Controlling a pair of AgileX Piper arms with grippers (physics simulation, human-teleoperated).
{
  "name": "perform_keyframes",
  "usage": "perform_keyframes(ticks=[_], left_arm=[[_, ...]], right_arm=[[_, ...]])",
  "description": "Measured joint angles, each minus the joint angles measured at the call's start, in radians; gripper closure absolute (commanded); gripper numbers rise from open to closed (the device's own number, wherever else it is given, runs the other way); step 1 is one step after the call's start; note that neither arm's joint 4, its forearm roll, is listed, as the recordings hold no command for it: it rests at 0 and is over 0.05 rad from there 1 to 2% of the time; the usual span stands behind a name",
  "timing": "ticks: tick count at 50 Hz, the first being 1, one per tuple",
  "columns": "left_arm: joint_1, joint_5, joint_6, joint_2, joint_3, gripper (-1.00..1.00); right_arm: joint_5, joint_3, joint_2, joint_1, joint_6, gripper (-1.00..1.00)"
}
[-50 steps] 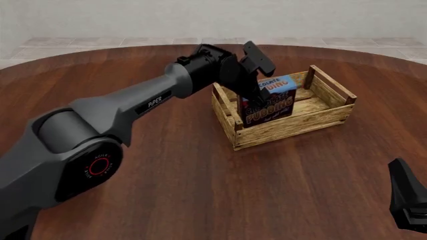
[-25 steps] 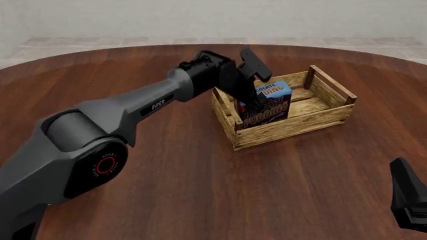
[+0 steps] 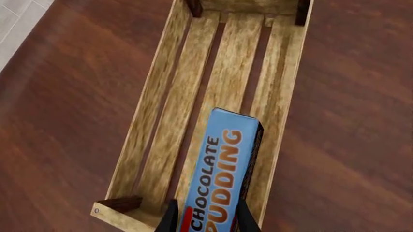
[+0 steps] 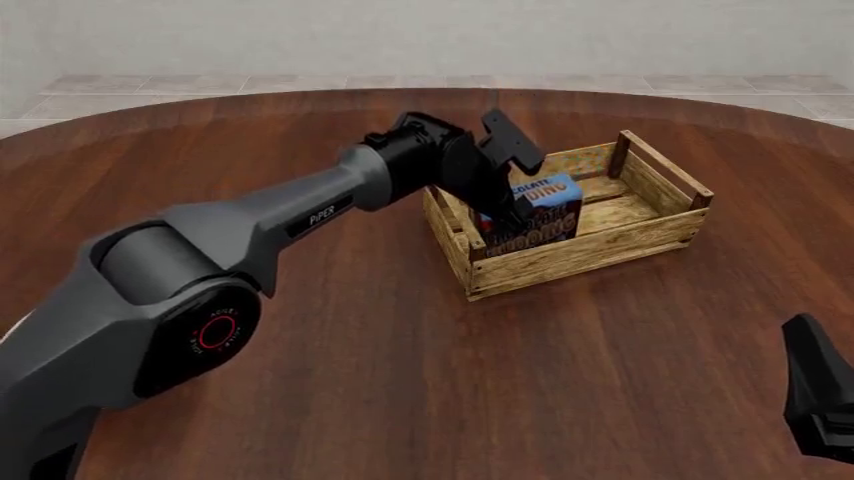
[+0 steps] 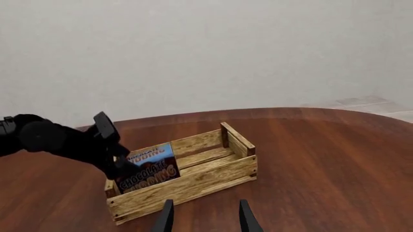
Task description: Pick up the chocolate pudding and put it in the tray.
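Lower than a second ago, the chocolate pudding (image 4: 537, 207) is now sinking between the slatted walls, and my left arm has come down with it.

Going from big to small in the front view: the round wooden table (image 4: 334, 400) is filling nearly everything. My left arm (image 4: 240, 250) is stretching from about 8 o'clock toward the middle, ending over the crate. The tray (image 4: 627, 245) is sitting at roughly 1 o'clock from the table's centre, its long side running toward 2 o'clock. The carton is standing upright in the tray's near-left end, its lower part hidden behind the front slats, blue top and part of the orange lettering showing above them.

My left gripper (image 4: 501, 195) is clamping the carton from above; in the left wrist view both fingertips (image 3: 169, 220) are pressing against the carton's broad sides, with the blue face (image 3: 223, 174) reaching away over the slatted floor (image 3: 226, 72) of the crate.

My right gripper (image 5: 205, 218) is hanging low at about 5 o'clock, well apart from the tray (image 5: 193, 186); its jaws are standing moderately apart with nothing between them. From there I am seeing the carton (image 5: 148, 169) in the crate's end nearest my other arm.
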Motion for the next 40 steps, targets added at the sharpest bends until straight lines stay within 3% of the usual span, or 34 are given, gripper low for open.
perform_keyframes(ticks=[40], left_arm=[[0.000,0.001,0.018,0.011,0.001,1.00]], right_arm=[[-0.007,0.004,0.000,-0.005,0.005,-1.00]])
